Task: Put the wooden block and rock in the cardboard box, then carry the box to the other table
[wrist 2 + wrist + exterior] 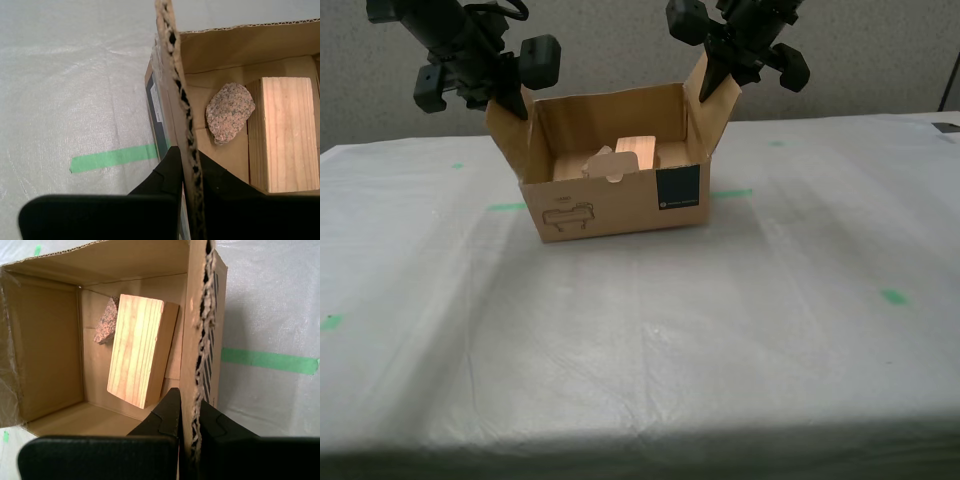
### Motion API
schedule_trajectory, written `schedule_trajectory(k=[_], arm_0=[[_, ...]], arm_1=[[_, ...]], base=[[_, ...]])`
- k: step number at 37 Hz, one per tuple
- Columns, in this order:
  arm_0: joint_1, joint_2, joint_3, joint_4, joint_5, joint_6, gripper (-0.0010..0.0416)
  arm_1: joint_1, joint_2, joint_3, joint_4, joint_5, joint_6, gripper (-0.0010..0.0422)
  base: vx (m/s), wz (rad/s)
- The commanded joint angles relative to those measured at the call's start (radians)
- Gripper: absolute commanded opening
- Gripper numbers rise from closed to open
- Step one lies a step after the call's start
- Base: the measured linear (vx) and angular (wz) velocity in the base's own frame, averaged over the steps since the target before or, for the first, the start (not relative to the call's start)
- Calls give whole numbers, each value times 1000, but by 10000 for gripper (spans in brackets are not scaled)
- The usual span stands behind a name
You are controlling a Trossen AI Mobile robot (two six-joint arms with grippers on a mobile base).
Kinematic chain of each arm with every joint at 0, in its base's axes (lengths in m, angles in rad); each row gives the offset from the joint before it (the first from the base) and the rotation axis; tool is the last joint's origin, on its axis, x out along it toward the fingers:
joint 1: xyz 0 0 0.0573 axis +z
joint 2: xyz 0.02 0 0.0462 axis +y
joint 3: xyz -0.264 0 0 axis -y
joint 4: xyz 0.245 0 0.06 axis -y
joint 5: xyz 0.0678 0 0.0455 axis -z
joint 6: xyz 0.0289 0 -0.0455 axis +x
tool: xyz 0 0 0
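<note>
The cardboard box stands on the other table, which is covered in wrinkled white sheeting. Inside it lie the wooden block and, beside it, the speckled rock; the block also shows in the exterior view. My first gripper is shut on the torn flap at the exterior view's left. My second gripper is shut on the opposite flap, at the exterior view's right, on the side of the teal label.
Green tape strips lie on the sheeting at both sides of the box, with smaller green marks nearer the camera. A grey wall rises behind the table's far edge.
</note>
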Motion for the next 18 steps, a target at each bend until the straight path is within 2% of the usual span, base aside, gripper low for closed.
schedule_trajectory(k=[1,9,18], arm_0=[[0,-2,1,10,6,2,0],[0,-2,1,10,6,2,1],[0,-2,1,10,6,2,1]], arm_1=[[1,-1,2,10,-3,8,0],[2,-1,2,9,-3,9,12],[2,-1,2,9,-3,9,97]], base=[[0,0],[0,0],[0,0]])
